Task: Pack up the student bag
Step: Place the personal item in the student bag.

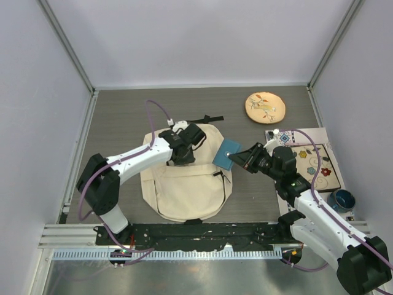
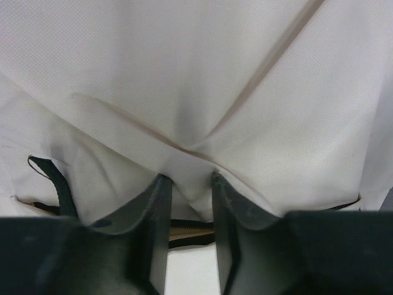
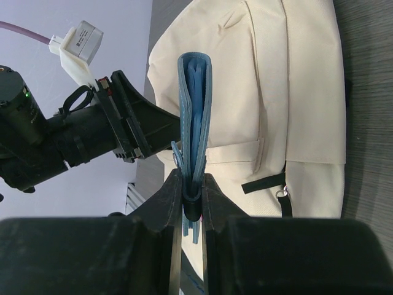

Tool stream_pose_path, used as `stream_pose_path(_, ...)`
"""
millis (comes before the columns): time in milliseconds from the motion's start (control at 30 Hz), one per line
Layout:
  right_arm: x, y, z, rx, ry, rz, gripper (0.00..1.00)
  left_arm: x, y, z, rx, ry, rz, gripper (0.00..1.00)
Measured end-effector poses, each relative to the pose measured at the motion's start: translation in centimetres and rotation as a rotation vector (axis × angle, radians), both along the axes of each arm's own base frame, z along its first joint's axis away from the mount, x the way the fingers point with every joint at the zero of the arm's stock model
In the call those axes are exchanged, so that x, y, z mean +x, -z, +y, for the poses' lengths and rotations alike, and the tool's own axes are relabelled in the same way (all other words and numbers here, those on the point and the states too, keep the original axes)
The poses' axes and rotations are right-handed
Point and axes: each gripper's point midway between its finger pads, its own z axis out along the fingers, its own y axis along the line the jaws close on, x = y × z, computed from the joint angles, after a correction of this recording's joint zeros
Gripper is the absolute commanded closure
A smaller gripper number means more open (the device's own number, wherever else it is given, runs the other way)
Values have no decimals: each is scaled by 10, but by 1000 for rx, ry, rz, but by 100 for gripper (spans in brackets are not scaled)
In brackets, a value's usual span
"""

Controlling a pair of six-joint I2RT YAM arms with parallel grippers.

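Found large cream soft-fabric student bag [image 1: 184,187] lying flat mid-table, front pocket up, thin black straps [image 1: 206,118] trailing off its far end.

Noted left gripper [image 1: 182,157] down on the bag's far half. Fingertips [image 2: 161,190] drawn in on a raised fold of the cream fabric, creases running out from the pinch. Glimpsed a strip of black zip under the fold, through the gap between the fingers.

Noted right gripper [image 1: 237,158] at the bag's far right edge, clamped on a flat teal-blue stitched booklet [image 1: 226,153]. Booklet held broad face up, its right edge deep between the fingers, its free end over the bag's right shoulder.

In the way: left arm's black wrist [image 3: 92,132] just beside the booklet, between it and the bag's far end.

Around the bag:
- round tan embroidered disc [image 1: 265,107], far right of the bag, well apart
- flat floral-patterned mat [image 1: 313,166], right of the bag, past the right gripper
- small dark blue cup [image 1: 341,200], right of the bag, at the mat's near corner

Surface: dark grey wood-grain tabletop [image 1: 123,117]. Black rail and metal strip along the near edge, below the bag.

Room: plain white walls on three sides, aluminium posts in the far corners.
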Motion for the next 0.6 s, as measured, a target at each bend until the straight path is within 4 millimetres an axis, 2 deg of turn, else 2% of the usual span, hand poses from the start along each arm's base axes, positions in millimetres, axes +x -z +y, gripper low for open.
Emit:
stream_pose_path(67, 0, 0, 0, -2, -1, -2, 99, -1, 1, 2, 14, 3, 4, 85)
stream_pose_path(100, 0, 0, 0, -2, -2, -2, 99, -1, 1, 4, 21, 4, 7, 94)
stream_pose_path(167, 0, 0, 0, -3, -4, -2, 99, -2, 2, 6, 35, 11, 11, 100)
stream_pose_path(600, -10, 5, 3, 13, -42, 9, 99, 4, -6, 5, 38, 29, -7, 100)
